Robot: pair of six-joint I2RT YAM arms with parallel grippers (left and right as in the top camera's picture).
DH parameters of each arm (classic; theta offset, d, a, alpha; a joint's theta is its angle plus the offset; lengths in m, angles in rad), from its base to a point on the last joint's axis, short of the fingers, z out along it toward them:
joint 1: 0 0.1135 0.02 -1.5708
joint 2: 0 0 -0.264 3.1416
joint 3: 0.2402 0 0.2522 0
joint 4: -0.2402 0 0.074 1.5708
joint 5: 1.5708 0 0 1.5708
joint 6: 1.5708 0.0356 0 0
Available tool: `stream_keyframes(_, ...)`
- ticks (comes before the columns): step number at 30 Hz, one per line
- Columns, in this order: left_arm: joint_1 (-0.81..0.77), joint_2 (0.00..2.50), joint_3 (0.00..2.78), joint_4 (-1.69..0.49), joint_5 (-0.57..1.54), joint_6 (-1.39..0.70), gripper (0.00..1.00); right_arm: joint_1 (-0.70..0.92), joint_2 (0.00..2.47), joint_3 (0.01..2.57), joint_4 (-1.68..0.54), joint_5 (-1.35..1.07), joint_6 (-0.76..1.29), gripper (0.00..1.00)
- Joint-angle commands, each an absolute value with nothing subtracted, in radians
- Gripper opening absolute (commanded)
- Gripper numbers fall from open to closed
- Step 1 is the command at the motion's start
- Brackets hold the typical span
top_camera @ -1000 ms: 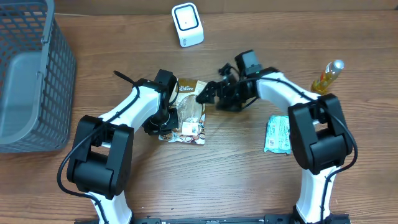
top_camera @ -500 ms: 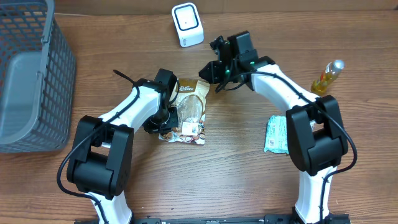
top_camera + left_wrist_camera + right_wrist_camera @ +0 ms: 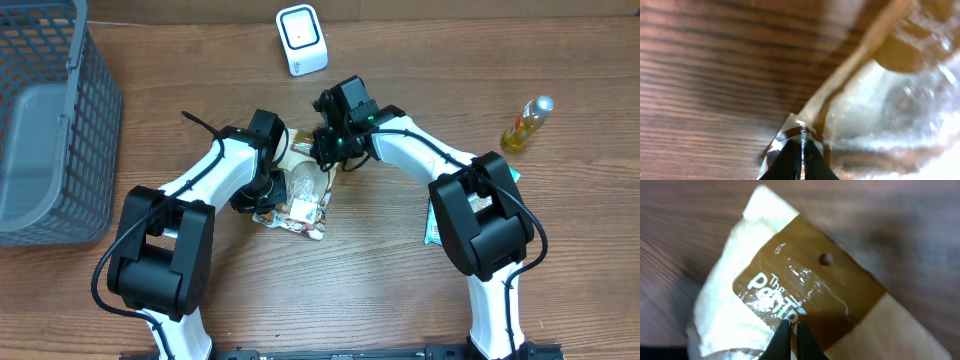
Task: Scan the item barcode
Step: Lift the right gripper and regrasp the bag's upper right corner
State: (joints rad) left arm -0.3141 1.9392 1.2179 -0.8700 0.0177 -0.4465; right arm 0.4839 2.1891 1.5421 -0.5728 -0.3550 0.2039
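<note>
Both sets of jaws are clenched on the same thing. The left gripper (image 3: 801,147) nips a corner seam of the snack pouch (image 3: 305,195), and the right gripper (image 3: 793,327) presses its jaws together on the brown header, beside the white lettering. Two grips at separate ends make sense for a limp bag: held by one arm alone it would fold and hide its print, while a pull from both ends can stretch one face flat for reading.

Broadest of all, the wooden tabletop (image 3: 380,290) carries everything. At its left edge sits the grey mesh basket (image 3: 60,150), well apart from the work and probably meant for goods once scanned. The pouch lies in the middle between the two arms, its lower end crumpled on the wood and its header end under the right wrist. The white scanner (image 3: 301,38) stands at the far edge, near the header but apart from it, its square window showing to the overhead camera. I judge the pouch has to be lifted and presented to that window. Which face bears the barcode I cannot tell. Smallest, a yellow bottle (image 3: 527,122) rests off to the right, away from both pairs of jaws
</note>
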Motion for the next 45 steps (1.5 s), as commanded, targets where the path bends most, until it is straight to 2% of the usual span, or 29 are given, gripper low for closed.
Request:
stream_keyframes(1,-0.314,1.962,1.189,-0.839,-0.01,-0.448,0.1,0.481,2.204,1.555,-0.654,-0.318,0.213,0.04)
stream_keyframes(7,-0.313,1.962,1.189,-0.765,-0.011,-0.441,0.1,0.483,2.204,1.555,-0.906,-0.315,0.3,0.04)
stream_keyframes(12,-0.307,1.962,1.229,-0.738,-0.011,-0.415,0.09,0.485,2.204,1.555,-1.002,-0.315,0.348,0.04)
stream_keyframes(15,-0.284,1.961,1.353,-0.846,-0.01,-0.404,0.04,0.483,2.199,1.555,-1.001,-0.315,0.379,0.04)
stream_keyframes(23,-0.248,1.961,1.667,-1.2,0.153,-0.388,0.07,0.482,2.132,1.584,-1.002,-0.315,0.397,0.07)
stream_keyframes(28,-0.276,1.962,1.634,-1.347,0.176,-0.345,0.07,0.482,2.08,1.592,-1.003,-0.314,0.397,0.08)
stream_keyframes(34,-0.297,1.962,1.483,-1.361,0.176,-0.323,0.08,0.473,2.072,1.592,-0.989,-0.262,0.378,0.12)
stream_keyframes(39,-0.295,1.962,1.353,-1.281,0.176,-0.314,0.08,0.447,2.072,1.592,-0.947,-0.262,0.289,0.4)
stream_keyframes(45,-0.295,1.962,1.262,-1.127,0.169,-0.315,0.12,0.408,2.073,1.59,-0.927,-0.256,0.279,0.67)
